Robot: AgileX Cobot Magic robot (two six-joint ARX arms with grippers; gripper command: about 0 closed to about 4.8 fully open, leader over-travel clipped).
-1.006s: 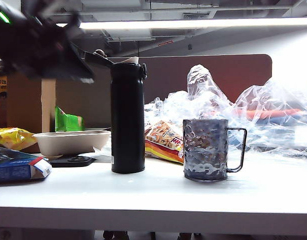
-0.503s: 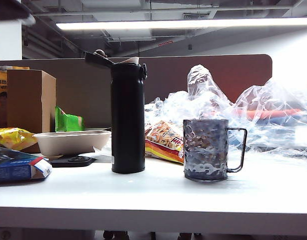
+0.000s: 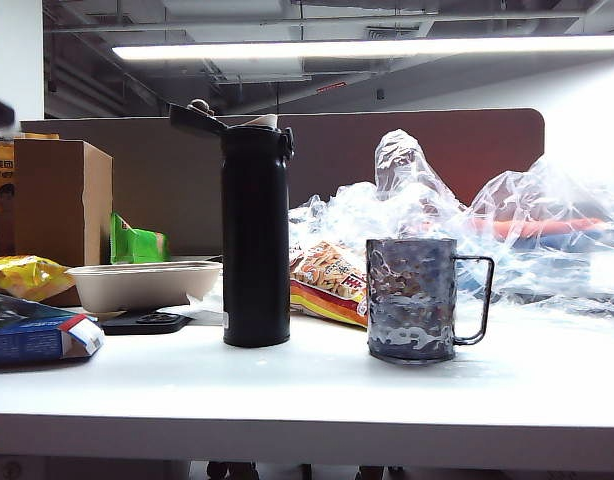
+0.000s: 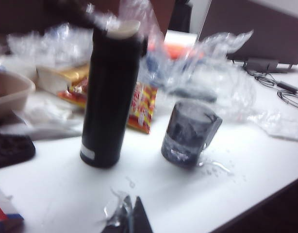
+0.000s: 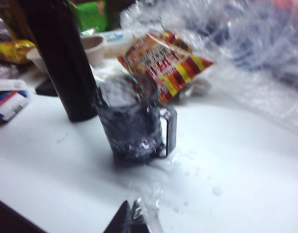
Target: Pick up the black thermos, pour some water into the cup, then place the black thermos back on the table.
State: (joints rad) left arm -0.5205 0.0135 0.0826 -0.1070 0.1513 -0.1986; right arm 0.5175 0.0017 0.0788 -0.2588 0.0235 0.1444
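Black thermos upright on the white desk, flip-top lid hinged open, spout exposed. Dimpled grey see-through cup just beside it, apart, handle turned away from the thermos. Droplets and a small puddle on the desk around the cup's base in both wrist views. By how things lie, pour judged done and thermos set down.

Left hand only a dark tip at the edge of its wrist view, well back from both vessels; fingers together, holding nothing. Right hand likewise a dark tip at the frame edge, closed, empty, well clear of the cup. Neither hand visible in the exterior view beyond a dark sliver at the far left edge, too small to identify.

Risks from here, as judgement:
- Open lid: any knock to the tall slim thermos likely to tip it and spill water toward the snack packet and the crumpled clear plastic behind.
- Wet desk: cup or thermos able to slide on the film of water if nudged.
- Beige tray and blue box crowding the left side: little room for a sweeping arm.
- Both wrist views blurred: exact clearance from the vessels hard to judge.
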